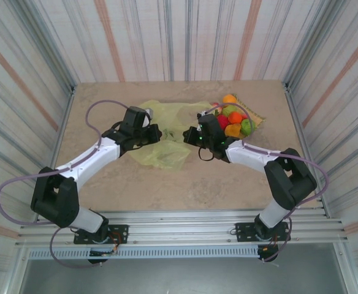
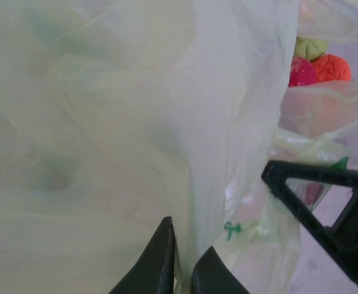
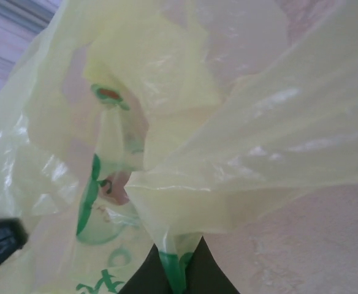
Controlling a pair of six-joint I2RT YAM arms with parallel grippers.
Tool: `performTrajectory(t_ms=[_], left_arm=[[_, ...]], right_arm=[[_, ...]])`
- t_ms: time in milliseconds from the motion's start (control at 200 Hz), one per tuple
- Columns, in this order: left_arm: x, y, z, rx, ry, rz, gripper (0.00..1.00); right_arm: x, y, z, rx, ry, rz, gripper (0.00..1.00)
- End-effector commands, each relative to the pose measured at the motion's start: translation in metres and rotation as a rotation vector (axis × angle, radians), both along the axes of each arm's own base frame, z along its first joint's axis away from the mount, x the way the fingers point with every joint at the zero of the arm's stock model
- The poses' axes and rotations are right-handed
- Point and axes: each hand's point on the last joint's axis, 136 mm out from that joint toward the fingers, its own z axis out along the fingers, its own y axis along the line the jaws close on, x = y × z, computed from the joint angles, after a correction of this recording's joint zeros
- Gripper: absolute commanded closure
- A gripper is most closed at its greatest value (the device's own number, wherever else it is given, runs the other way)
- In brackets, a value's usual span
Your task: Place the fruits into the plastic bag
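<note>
Both arms stretch low and inward over the table. The left gripper, on the plastic bag's 9 o'clock side, is pressed together on a fold of film. The right gripper, toward 3 o'clock, pinches the bag's green-printed edge. The fruits are piled on a woven mat at the right gripper's 1 o'clock.

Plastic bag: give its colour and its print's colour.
The plastic bag is translucent yellow-green, its print green; best in the right wrist view.
</note>
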Motion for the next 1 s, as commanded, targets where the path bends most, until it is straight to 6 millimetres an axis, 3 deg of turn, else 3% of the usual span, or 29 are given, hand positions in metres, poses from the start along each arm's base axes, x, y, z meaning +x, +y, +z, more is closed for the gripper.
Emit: performTrajectory(t_ms=[0,185,366,456,691,862,922,997], left_arm=[[-0.01,0.022,0.019,0.05,-0.041,-0.025,0.89],[-0.017,0.062,0.058,0.088,-0.1,-0.014,1.0],[-0.015,0.081,0.103,-0.125,-0.176,0.0,1.0],[-0.015,0.083,0.11,-0.128,-0.197,-0.024,1.0],[-0.021,0.072,0.097,-0.024,-0.179,-0.12,1.0],[-0.012,0.102,0.128,-0.032,-0.289,-0.016,1.0],[-0.011,0.1,0.14,0.003,-0.339,-0.033,1.0],[-0.009,0.092,0.139,0.122,-0.363,-0.077,1.0]], right_arm=[[-0.004,-0.017,0.016,-0.102,-0.058,-0.029,0.99],[-0.015,-0.056,0.027,-0.301,-0.128,-0.115,1.0],[-0.014,-0.072,0.025,-0.426,-0.117,-0.146,1.0],[-0.011,-0.073,0.024,-0.439,-0.108,-0.141,0.99],[-0.007,-0.067,0.013,-0.481,-0.05,-0.076,0.96],[-0.004,-0.091,0.005,-0.525,0.021,-0.083,0.97],[-0.005,-0.09,0.009,-0.515,0.021,-0.058,0.97],[-0.004,-0.083,0.02,-0.498,0.007,-0.029,0.97]])
